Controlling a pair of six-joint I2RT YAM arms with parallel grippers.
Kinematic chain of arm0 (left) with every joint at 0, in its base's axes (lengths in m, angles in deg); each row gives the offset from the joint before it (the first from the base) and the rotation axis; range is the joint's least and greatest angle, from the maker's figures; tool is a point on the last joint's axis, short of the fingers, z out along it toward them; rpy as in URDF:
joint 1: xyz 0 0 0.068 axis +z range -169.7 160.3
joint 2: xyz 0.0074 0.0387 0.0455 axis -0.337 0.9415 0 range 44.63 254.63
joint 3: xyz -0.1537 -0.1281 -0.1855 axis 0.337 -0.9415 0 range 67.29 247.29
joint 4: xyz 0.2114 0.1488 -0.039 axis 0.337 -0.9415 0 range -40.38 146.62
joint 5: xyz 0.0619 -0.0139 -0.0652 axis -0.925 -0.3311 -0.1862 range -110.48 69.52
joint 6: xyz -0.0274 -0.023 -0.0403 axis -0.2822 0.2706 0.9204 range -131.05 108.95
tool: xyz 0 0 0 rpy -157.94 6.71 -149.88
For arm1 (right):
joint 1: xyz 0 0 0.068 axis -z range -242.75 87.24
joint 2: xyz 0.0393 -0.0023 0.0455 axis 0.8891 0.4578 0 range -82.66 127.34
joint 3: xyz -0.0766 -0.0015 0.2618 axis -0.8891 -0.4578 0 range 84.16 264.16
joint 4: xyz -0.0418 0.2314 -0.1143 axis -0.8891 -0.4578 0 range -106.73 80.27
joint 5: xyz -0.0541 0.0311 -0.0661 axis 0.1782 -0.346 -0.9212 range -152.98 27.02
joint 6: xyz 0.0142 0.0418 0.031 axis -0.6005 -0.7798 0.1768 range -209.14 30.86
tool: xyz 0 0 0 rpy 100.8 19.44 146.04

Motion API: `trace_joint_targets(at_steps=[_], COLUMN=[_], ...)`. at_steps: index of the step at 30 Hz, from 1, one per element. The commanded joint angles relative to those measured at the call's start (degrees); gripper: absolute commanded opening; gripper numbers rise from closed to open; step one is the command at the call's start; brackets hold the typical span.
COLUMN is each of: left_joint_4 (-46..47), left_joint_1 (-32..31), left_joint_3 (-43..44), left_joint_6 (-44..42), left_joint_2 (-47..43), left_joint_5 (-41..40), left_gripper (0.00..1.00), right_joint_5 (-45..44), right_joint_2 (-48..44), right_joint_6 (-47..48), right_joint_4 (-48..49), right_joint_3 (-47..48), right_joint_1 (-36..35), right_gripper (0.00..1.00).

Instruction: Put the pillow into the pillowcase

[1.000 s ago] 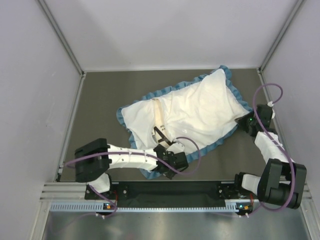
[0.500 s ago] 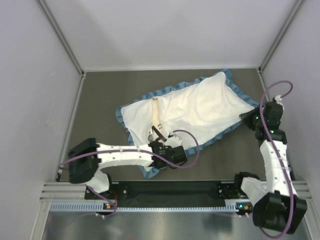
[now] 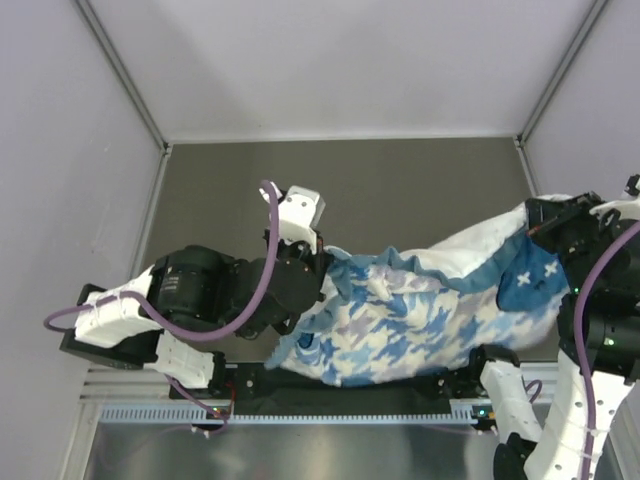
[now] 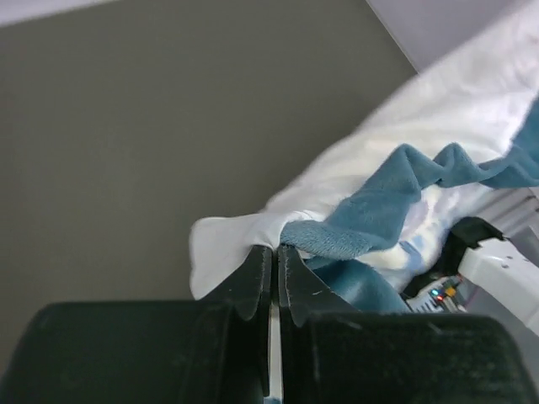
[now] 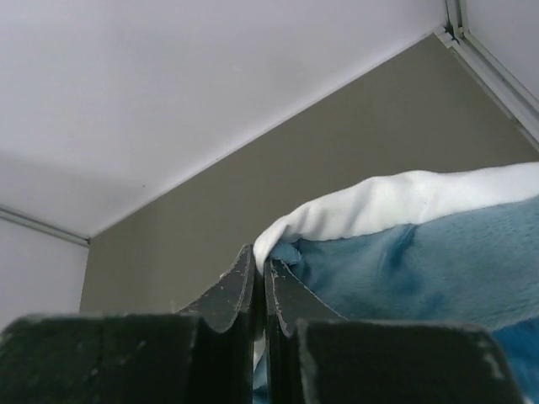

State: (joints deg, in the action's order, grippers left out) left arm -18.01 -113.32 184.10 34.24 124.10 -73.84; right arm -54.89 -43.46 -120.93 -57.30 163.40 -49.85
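Currently the large blue-and-white houndstooth fabric pillowcase (image 3: 420, 325) hangs in the air, stretched between the two arms above the near edge of the dark grey table (image 3: 420, 185). Its middle sags down over the black mounting rail (image 3: 350, 381) that runs along that edge.

The left gripper (image 3: 324, 264) holds the case's left end, and its wrist view shows the two black fingers (image 4: 253, 278) pressed together. They pinch a fold where white cloth meets the wavy blue ruffle (image 4: 379, 206). The right gripper (image 3: 540, 228) is raised near the table's right edge. Its jaws are likewise closed tight, clamped on the white upper rim of the fabric with soft blue cloth just below.

From above, the patterned outside of the case faces the camera, with plain white cloth showing along the top edge between the two grips. A dark blue patch (image 3: 530, 276) with white cross marks sits on the right end, just below the right gripper. The ruffle crosses the upper part of the case in a loose blue band.

The plump cream-white pillow cannot be picked out in any view. The hanging fabric looks thin and slack, but whether the pillow is inside it I cannot tell, and the white strip on top could be either lining or pillow.
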Motion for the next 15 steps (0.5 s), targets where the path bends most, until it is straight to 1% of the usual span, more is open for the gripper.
trace_joint_targets(at_steps=[1, 2, 3, 4, 5, 6, 7, 8, 9, 10, 11, 12, 13, 14, 15], left_joint_4=[-5.8, -2.8, 2.2, 11.9, 17.2, 20.5, 23.2, 24.0, 24.7, 26.2, 29.5, 31.5, 33.1, 36.1, 37.2], left_joint_1=[2.4, 7.5, 10.8, 14.1, 20.1, 23.1, 26.4, 33.0, 35.9, 38.7, 43.9, 46.8, 49.8, 55.8, 58.6], left_joint_3=[3.5, 2.1, -0.3, -7.1, -11.0, -14.4, -18.6, -20.4, -22.1, -26.1, -28.2, -30.2, -33.3, -34.5, -35.4], left_joint_6=[-6.9, -9.8, -13.7, -21.4, -24.9, -27.3, -28.9, -29.4, -29.7, -30.7, -31.1, -31.2, -31.1, -31.1, -31.1], left_joint_2=[0.3, -1.2, -2.6, -4.1, -6.7, -7.3, -7.3, -6.1, -5.5, -4.9, -4.4, -4.3, -4.2, -4.1, -4.0], left_joint_5=[-9.0, -6.9, -4.1, -0.5, 4.7, 6.6, 8.5, 13.8, 16.3, 18.4, 20.8, 26.1, 28.9, 31.3, 36.3], left_gripper=[0.0, 0.0, 0.0, 0.0, 0.0, 0.0, 0.0, 0.0, 0.0, 0.0, 0.0, 0.0, 0.0, 0.0, 0.0], right_joint_5=[0.8, 1.0, 1.7, 3.2, 3.8, 3.9, 4.5, 4.8, 5.0, 5.4, 5.7, 6.0, 5.8, 5.8, 5.4], right_joint_2=[0.9, 2.6, 3.5, 4.8, 6.8, 7.6, 8.2, 9.1, 9.7, 10.4, 12.1, 13.0, 14.3, 17.0, 18.7], right_joint_6=[2.5, 3.0, 3.7, 4.0, 4.3, 4.1, 3.9, 3.7, 3.0, 2.4, 2.0, 0.8, 0.2, -0.5, -1.1], right_joint_4=[-3.1, -3.4, -3.4, -3.2, -3.0, -2.4, -1.2, 1.8, 3.3, 5.0, 8.4, 10.5, 12.5, 15.8, 16.8], right_joint_3=[5.7, 5.8, 5.9, 5.8, 5.7, 5.3, 3.7, 2.6, 1.5, -0.6, -1.8, -4.0, -5.1, -5.8, -6.0], right_joint_1=[0.1, 0.1, 0.2, 0.2, 0.2, 0.2, 0.2, 0.2, 0.2, 0.1, 0.1, 0.0, -0.1, -0.3, -0.4], right_gripper=[0.0, 0.0, 0.0, 0.0, 0.0, 0.0, 0.0, 0.0, 0.0, 0.0, 0.0, 0.0, 0.0, 0.0, 0.0])
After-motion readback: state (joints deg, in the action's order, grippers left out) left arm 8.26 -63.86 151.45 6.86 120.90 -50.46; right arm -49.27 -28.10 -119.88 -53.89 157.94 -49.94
